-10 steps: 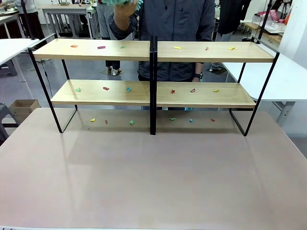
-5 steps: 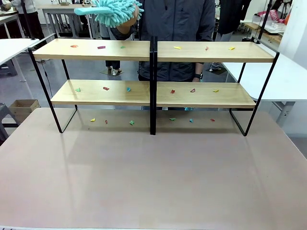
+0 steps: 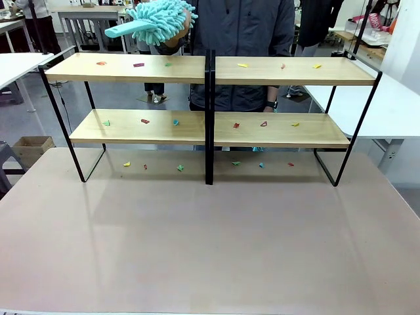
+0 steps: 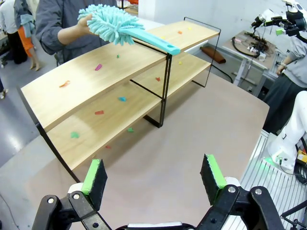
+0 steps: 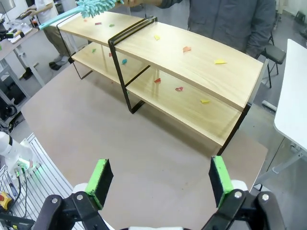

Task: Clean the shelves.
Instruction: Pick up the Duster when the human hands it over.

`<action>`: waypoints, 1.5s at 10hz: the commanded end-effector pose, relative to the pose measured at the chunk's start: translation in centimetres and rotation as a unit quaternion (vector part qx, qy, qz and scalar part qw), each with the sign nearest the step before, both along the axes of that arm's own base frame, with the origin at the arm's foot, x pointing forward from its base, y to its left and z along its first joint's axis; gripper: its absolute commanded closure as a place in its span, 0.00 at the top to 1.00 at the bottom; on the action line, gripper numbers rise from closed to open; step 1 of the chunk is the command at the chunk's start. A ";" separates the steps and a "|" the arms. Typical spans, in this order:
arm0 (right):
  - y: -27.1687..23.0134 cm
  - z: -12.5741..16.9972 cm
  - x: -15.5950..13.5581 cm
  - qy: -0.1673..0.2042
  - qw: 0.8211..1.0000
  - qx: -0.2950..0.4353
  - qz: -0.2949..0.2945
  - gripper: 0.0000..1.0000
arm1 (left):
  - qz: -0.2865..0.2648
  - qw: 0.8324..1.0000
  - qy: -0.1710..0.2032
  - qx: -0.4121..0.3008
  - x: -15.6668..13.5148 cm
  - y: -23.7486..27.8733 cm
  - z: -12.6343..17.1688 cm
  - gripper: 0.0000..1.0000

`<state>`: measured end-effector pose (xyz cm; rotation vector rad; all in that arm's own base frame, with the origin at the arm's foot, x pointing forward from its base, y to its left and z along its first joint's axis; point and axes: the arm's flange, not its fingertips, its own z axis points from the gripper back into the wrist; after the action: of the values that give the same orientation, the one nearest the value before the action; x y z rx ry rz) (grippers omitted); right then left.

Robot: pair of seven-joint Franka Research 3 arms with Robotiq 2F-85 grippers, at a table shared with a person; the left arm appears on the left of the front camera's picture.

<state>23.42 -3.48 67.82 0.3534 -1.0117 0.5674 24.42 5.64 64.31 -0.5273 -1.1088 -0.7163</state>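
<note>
The shelves are a two-tier rack of light wooden boards on a black frame, standing at the far side of the table. Small coloured paper scraps lie on both boards and on the table under them. Behind the rack a person's hand holds a teal fluffy duster above the top board's left section. The duster and the shelves also show in the left wrist view. My left gripper is open over the table, short of the rack. My right gripper is open too, facing the shelves.
White tables stand at the left and right of my table. A cardboard box sits on the floor at the left. The near half of my table is bare.
The person's hand has brought the duster down from the top edge of the picture to just above the top left board. Neither gripper's state has changed.
</note>
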 end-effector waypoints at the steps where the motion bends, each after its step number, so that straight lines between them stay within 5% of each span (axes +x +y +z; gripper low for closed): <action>1: 0.0 0.0 0.0 0.000 1.000 0.000 0.002 1.00 | -0.009 1.000 -0.007 -0.006 0.0 -0.2 0.1 1.00; 4: 0.0 0.0 0.0 0.000 1.000 0.000 0.002 1.00 | 0.000 1.000 0.000 0.000 0.0 0.0 0.0 1.00; 5: 0.0 0.0 0.0 0.000 1.000 0.000 0.002 1.00 | -0.080 0.982 0.127 -0.115 1.7 -0.1 1.6 1.00; 6: 0.0 0.0 0.0 0.000 1.000 0.000 0.002 1.00 | -0.113 0.948 0.235 -0.184 5.0 -0.8 3.5 1.00; 7: 0.0 0.0 0.0 0.000 1.000 0.000 0.002 1.00 | -0.135 0.896 0.351 -0.237 9.1 -1.9 4.8 1.00; 10: 0.0 0.0 0.0 0.000 1.000 0.000 0.002 1.00 | -0.178 0.763 0.554 -0.281 23.1 -5.6 3.9 1.00; 15: 0.0 0.0 0.0 0.000 1.000 0.000 0.002 1.00 | -0.158 0.696 0.648 -0.266 28.0 -9.7 -1.5 1.00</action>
<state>23.42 -3.44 67.78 0.3496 -1.0096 0.5662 52.82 -3.84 59.38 -1.5415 0.1475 -0.1046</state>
